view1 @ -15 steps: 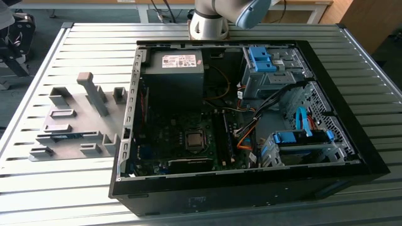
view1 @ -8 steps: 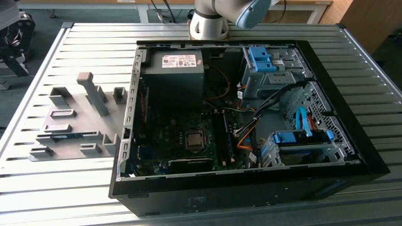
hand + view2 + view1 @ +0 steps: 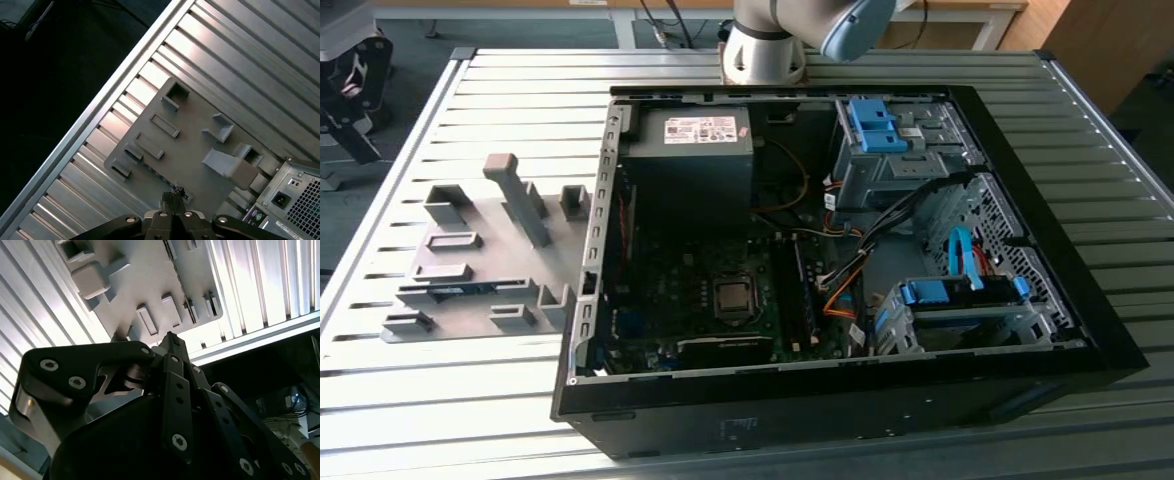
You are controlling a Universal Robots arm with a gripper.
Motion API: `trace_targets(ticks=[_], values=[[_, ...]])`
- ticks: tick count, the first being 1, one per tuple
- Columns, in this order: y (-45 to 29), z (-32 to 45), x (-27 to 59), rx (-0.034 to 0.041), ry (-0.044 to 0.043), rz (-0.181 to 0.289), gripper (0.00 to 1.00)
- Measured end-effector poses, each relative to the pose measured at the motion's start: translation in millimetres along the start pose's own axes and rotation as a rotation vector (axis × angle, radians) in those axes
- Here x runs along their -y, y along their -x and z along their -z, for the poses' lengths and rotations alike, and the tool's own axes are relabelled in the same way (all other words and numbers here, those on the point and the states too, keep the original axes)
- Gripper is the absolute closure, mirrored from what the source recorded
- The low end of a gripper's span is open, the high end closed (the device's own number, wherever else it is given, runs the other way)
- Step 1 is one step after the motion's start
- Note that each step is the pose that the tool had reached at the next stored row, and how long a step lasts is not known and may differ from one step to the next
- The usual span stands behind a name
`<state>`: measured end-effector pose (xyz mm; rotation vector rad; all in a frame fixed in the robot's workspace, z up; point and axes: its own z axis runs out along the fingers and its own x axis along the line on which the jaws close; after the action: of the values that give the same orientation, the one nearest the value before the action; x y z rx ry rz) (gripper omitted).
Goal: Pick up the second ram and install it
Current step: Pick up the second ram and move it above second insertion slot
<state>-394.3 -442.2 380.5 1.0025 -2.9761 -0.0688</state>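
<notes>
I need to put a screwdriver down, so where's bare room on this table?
The table is bare beyond the grey tray, toward the far edge, and in front of the tray along the near edge, both at the exterior view's left. The tray's blocks and the open computer case are crowded.

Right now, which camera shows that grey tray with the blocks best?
The exterior view: the grey tray lies whole beside the computer case. In the first wrist view the gripper covers one edge of the tray; the second wrist view shows part of it.

The second ram (image 3: 455,290) lies in the tray (image 3: 483,268) at the exterior view's left of the case (image 3: 854,410).
</notes>
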Motion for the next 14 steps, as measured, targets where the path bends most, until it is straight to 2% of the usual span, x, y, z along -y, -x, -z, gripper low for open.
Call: trace_targets(ticks=[4, 14], values=[[-0.4, -0.1, -0.4, -0.0023, 0.0008, 0.059, 0.89], [-0.6, -0.1, -0.5, -0.0026, 0.0009, 0.064, 0.89]])
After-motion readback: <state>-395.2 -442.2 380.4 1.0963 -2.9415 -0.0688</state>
